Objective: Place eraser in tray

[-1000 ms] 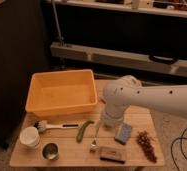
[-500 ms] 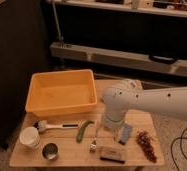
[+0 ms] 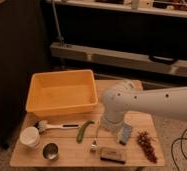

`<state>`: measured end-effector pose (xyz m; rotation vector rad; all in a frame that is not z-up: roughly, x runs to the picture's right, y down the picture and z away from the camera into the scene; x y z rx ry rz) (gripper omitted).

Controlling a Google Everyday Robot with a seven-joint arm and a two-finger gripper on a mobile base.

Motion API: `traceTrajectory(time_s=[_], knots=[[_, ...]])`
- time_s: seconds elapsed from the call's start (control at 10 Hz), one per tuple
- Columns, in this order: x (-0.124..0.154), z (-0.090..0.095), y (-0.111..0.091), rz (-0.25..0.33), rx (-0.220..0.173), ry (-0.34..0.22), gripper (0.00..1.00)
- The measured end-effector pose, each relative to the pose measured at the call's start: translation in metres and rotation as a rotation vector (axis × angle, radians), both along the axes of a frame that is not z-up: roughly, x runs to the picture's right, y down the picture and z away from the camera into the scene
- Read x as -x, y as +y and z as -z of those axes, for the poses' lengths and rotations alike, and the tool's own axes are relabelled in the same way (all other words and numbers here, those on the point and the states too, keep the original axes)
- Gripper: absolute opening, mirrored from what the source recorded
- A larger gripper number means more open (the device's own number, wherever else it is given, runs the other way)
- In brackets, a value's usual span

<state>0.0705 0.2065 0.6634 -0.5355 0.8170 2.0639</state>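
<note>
Hand point(image 3: 107, 130) (jaws apart) near eraser point(image 3: 112, 155) by table point(image 3: 67, 161) edge.

The arm point(image 3: 157, 102) is smooth, glossy white: a thick tube swelling into a rounded, ball-like joint point(image 3: 118, 97), with a short white cylinder below. The gripper point(image 3: 102, 130), equally pale, sits at its lower end, above the middle of the table point(image 3: 72, 150).

gripper point(image 3: 106, 129): masked by arm point(image 3: 137, 102), beside blue sponge point(image 3: 126, 133); arm: cut at right edge

readable text: none; labels: none; brands: none; numbers: none; signs: none
</note>
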Motion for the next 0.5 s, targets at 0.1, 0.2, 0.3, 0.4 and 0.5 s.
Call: traceTrajectory(time_s=[0.1, 0.2, 0.3, 0.4, 0.5], knots=[[-0.002, -0.001, 0.000, -0.016, -0.001, 0.015, 0.65], [0.002, -0.002, -0.013, 0.001, -0.025, -0.026, 0.65], [0.000, -0.001, -0.002, 0.022, -0.011, -0.032, 0.65], [-0.001, -0.004, 0.002, 0.045, -0.051, -0.060, 0.65], [-0.004, -0.008, 0.012, 0.103, -0.088, -0.125, 0.65]])
